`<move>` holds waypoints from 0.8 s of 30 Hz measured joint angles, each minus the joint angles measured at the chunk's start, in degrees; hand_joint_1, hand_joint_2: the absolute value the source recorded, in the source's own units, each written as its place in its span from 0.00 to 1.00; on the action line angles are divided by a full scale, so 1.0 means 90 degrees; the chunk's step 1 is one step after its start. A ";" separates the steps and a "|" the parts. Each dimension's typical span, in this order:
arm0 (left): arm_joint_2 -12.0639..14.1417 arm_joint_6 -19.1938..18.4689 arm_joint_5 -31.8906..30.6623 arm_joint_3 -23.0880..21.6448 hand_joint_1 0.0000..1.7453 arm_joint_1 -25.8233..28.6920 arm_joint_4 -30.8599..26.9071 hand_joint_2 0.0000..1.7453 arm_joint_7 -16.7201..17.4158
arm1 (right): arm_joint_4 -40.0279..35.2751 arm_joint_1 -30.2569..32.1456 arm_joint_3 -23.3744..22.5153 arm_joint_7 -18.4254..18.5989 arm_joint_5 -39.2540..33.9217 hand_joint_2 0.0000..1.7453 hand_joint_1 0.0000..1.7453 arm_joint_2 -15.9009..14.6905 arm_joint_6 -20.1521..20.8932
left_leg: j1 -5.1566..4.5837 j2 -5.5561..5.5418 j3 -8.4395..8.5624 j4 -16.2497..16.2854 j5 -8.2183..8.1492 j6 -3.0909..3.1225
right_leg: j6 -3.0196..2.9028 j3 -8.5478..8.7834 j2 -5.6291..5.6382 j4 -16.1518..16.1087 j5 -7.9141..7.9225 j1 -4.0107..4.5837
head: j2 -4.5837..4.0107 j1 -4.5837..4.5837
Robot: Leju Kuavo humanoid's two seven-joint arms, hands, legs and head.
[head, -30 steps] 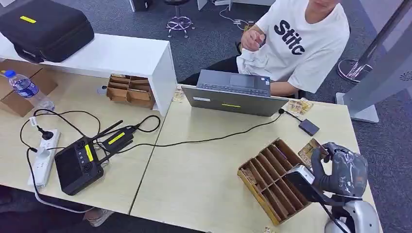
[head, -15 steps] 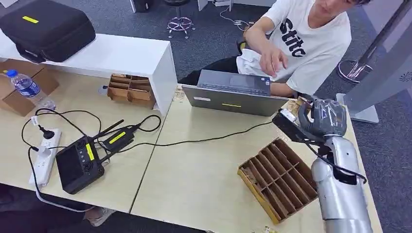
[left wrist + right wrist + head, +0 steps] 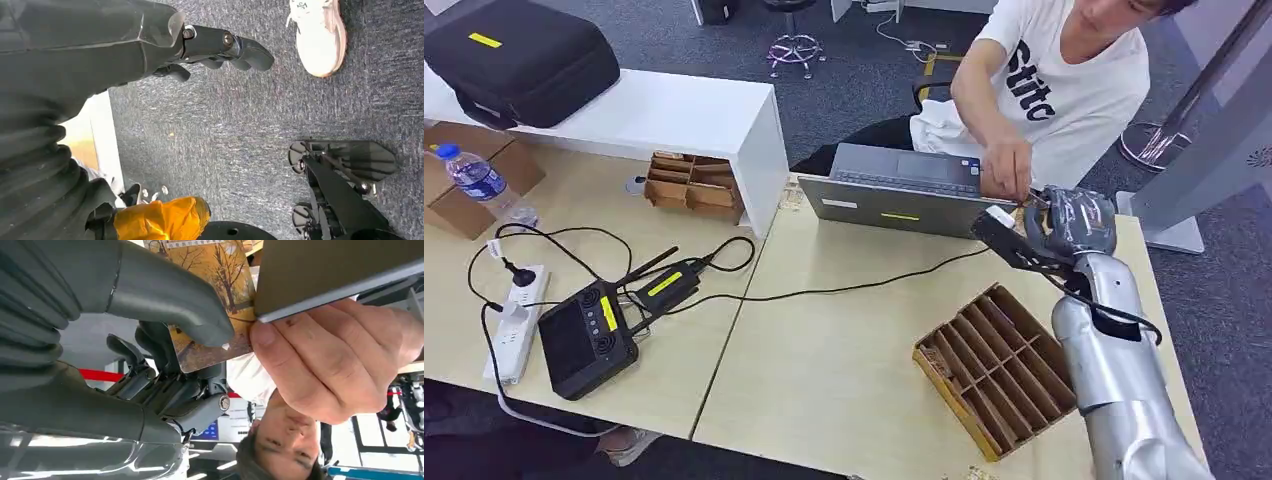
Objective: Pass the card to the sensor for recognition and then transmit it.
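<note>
The card (image 3: 212,295), printed with autumn trees, is pinched between the thumb and fingers of my right hand (image 3: 165,305). In the head view that right hand (image 3: 1069,222) is raised over the table's far edge, beside the laptop (image 3: 904,190). A person's hand (image 3: 1009,165) reaches to it, and their fingers (image 3: 300,365) grip the card's free edge. A sliver of the card (image 3: 1035,201) shows between the two hands. My left hand (image 3: 220,47) hangs over the carpet, fingers loosely apart, holding nothing.
A brown divided tray (image 3: 994,368) lies on the table beside my right forearm. A cable (image 3: 854,288) runs from the laptop to a black controller (image 3: 589,338). A power strip (image 3: 514,320), a bottle (image 3: 479,183), a black case (image 3: 519,60) and a second divided tray (image 3: 692,187) stand at left.
My right hand has moved from beside the brown tray and carried the card to the table's far edge. The person's hand came down from chest height and took hold of the card.
</note>
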 joint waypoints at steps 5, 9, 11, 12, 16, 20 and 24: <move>0.0002 0.0000 -0.0002 -0.0002 0.00 0.0001 0.0000 1.00 0.0000 | 0.0126 -0.0070 0.0000 -0.0027 0.0031 1.00 0.83 0.0036 -0.0007 | 0.0000 -0.0004 -0.0001 0.0000 0.0001 0.0000 | 0.0000 0.0000 -0.0003 0.0001 0.0000 0.0000 | 0.0000 0.0002; 0.0000 0.0000 -0.0022 -0.0015 0.00 0.0001 0.0000 1.00 0.0000 | 0.0199 -0.0113 0.0000 -0.0017 0.0092 1.00 0.00 0.0068 -0.0024 | 0.0000 -0.0003 -0.0001 0.0000 0.0000 0.0000 | 0.0000 0.0000 -0.0002 0.0001 0.0000 0.0000 | 0.0000 0.0002; 0.0000 0.0000 -0.0029 -0.0032 0.00 0.0000 0.0000 1.00 0.0000 | 0.0218 -0.0123 -0.0002 -0.0019 0.0109 1.00 0.00 0.0090 -0.0046 | 0.0000 0.0000 -0.0001 0.0000 0.0000 0.0000 | 0.0000 -0.0002 0.0001 0.0000 0.0000 0.0000 | 0.0000 0.0002; 0.0000 -0.0002 -0.0029 -0.0039 0.00 -0.0001 0.0000 1.00 0.0000 | 0.0221 -0.0123 -0.0002 -0.0034 0.0112 1.00 0.00 0.0107 -0.0053 | 0.0000 0.0000 -0.0001 0.0000 0.0000 0.0000 | 0.0000 -0.0003 0.0001 0.0000 0.0000 0.0000 | 0.0000 0.0000; 0.0000 -0.0002 -0.0027 -0.0044 0.00 0.0001 0.0000 1.00 0.0000 | 0.0238 -0.0125 -0.0002 -0.0036 0.0112 1.00 0.00 0.0136 -0.0068 | 0.0000 -0.0001 -0.0001 0.0000 0.0000 0.0000 | 0.0000 -0.0002 0.0000 0.0000 0.0000 0.0000 | 0.0000 0.0002; 0.0000 -0.0005 -0.0027 -0.0044 0.00 0.0002 0.0000 1.00 0.0000 | 0.0240 -0.0125 -0.0002 -0.0044 0.0112 1.00 0.00 0.0158 -0.0090 | 0.0000 0.0000 0.0000 0.0000 0.0002 -0.0003 | 0.0000 -0.0002 0.0000 0.0001 0.0000 0.0000 | 0.0000 0.0002; 0.0000 -0.0002 -0.0022 -0.0044 0.00 0.0002 0.0000 1.00 0.0000 | 0.0238 -0.0124 -0.0002 -0.0080 0.0133 1.00 0.00 0.0160 -0.0112 | 0.0000 -0.0001 0.0000 0.0000 0.0002 -0.0003 | 0.0000 -0.0002 0.0000 0.0001 0.0000 0.0000 | 0.0000 0.0000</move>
